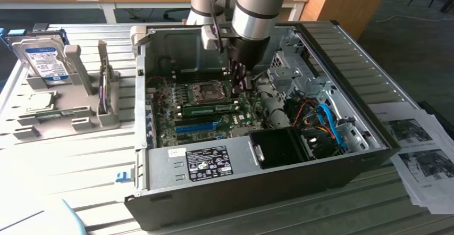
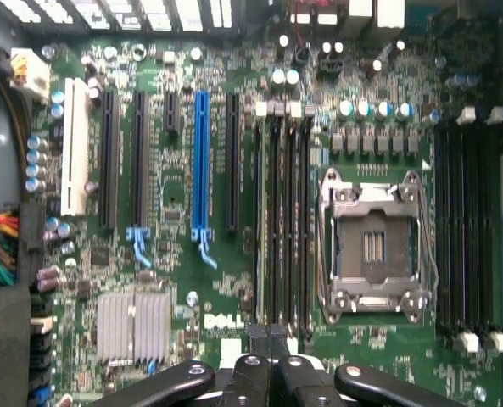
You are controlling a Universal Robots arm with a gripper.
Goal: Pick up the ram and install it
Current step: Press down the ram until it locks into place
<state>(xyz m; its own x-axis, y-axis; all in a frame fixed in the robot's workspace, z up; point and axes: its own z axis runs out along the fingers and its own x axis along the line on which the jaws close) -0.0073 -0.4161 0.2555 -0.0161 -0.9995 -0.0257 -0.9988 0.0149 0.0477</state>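
Seating the ram in its slot

Our tool, at the wrist frame's bottom centre, is clenched over the ram, lying mid-frame on the motherboard; we judge firm, level pressure is needed until the slot latches farther off catch.

Exterior view looks down at an angle on the open computer case; wrist view faces its motherboard closely, which both views share.

Bright daylight washes out the white table with glare, while the wrist view looks softly blurred.
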